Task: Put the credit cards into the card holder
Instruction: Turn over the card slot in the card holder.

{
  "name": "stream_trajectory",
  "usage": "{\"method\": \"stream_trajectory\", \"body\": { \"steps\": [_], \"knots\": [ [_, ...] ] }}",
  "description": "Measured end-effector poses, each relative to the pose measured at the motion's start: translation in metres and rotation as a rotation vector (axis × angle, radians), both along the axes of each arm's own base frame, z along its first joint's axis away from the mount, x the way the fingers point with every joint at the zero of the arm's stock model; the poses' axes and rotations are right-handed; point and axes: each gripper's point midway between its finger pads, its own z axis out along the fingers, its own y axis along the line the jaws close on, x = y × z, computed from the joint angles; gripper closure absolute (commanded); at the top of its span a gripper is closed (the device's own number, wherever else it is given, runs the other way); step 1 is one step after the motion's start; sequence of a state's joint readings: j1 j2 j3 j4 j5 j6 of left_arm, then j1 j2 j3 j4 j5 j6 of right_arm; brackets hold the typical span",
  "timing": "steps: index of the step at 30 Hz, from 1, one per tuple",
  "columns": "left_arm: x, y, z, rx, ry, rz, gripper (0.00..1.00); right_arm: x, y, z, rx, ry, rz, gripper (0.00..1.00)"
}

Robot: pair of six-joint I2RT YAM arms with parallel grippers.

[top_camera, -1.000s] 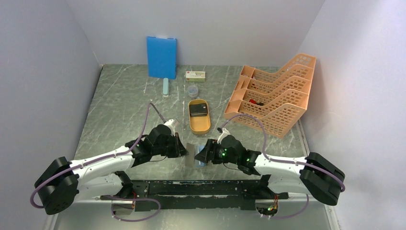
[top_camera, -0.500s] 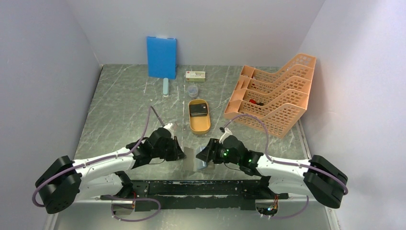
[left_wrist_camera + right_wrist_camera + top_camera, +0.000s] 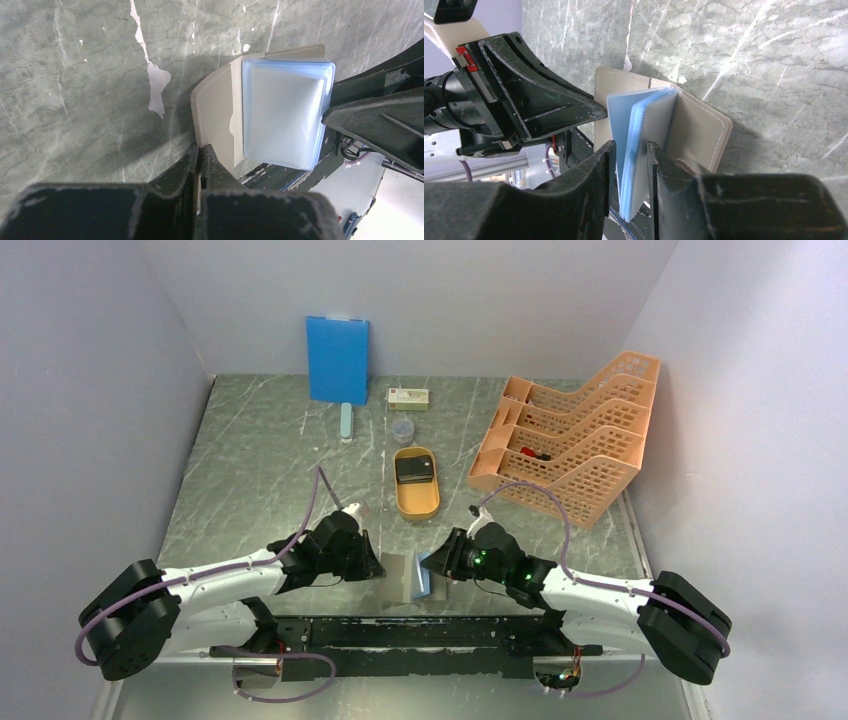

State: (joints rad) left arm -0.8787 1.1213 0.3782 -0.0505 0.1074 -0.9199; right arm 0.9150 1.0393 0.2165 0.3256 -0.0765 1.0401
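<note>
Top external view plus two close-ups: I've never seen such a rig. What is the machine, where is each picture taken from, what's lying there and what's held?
Two robot arms are bolted at the near edge of the table. The wide picture looks down from above and behind them; each close-up comes from a wrist camera. The left gripper pinches the card holder by its grey cover; the right gripper is closing on its bluish plastic sleeves. The dark credit cards lie in the orange tray. Behind stand a blue board, a small box and an orange file rack.
</note>
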Motion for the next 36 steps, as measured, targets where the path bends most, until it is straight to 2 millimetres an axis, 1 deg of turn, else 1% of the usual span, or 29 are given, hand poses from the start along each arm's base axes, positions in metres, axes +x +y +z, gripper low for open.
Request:
{"method": "stream_trajectory", "body": {
  "steps": [10,13,15,18,19,21,23,24,25,32,34,36],
  "knots": [
    [0.000,0.000,-0.003,0.004,0.004,0.001,0.95,0.000,-0.004,-0.006,-0.006,0.013,-0.009,0.88],
    [0.000,0.000,-0.005,0.010,0.009,0.001,0.95,0.000,-0.005,-0.007,-0.015,0.012,-0.006,1.00],
    [0.000,0.000,-0.006,0.013,0.011,0.000,0.93,0.000,-0.005,-0.010,-0.028,0.015,-0.005,1.00],
    [-0.001,0.001,-0.007,0.023,0.009,-0.007,0.70,0.002,-0.005,-0.010,-0.049,0.018,-0.003,1.00],
    [-0.001,0.002,-0.008,0.030,0.007,-0.010,0.59,0.003,-0.004,-0.009,-0.053,0.016,-0.002,1.00],
    [0.000,0.004,-0.006,0.042,0.001,-0.016,0.47,0.005,-0.004,-0.008,-0.071,0.013,-0.002,1.00],
    [0.002,0.004,0.002,0.046,-0.017,-0.020,0.39,0.006,-0.005,-0.009,-0.092,0.012,-0.002,1.00],
    [0.004,0.004,0.008,0.043,-0.030,-0.020,0.33,0.007,-0.005,-0.009,-0.100,0.011,-0.002,1.00],
    [0.007,0.003,0.017,0.038,-0.049,-0.016,0.30,0.007,-0.005,-0.009,-0.109,0.011,-0.001,1.00],
    [0.026,-0.009,0.088,-0.071,-0.200,-0.005,0.27,0.009,-0.006,-0.013,-0.143,0.017,0.003,1.00],
    [0.027,-0.011,0.096,-0.090,-0.214,-0.005,0.27,0.009,-0.006,-0.014,-0.147,0.018,0.005,1.00],
    [0.027,-0.015,0.097,-0.103,-0.215,-0.013,0.27,0.009,-0.005,-0.014,-0.149,0.019,0.005,1.00]
  ]
}}
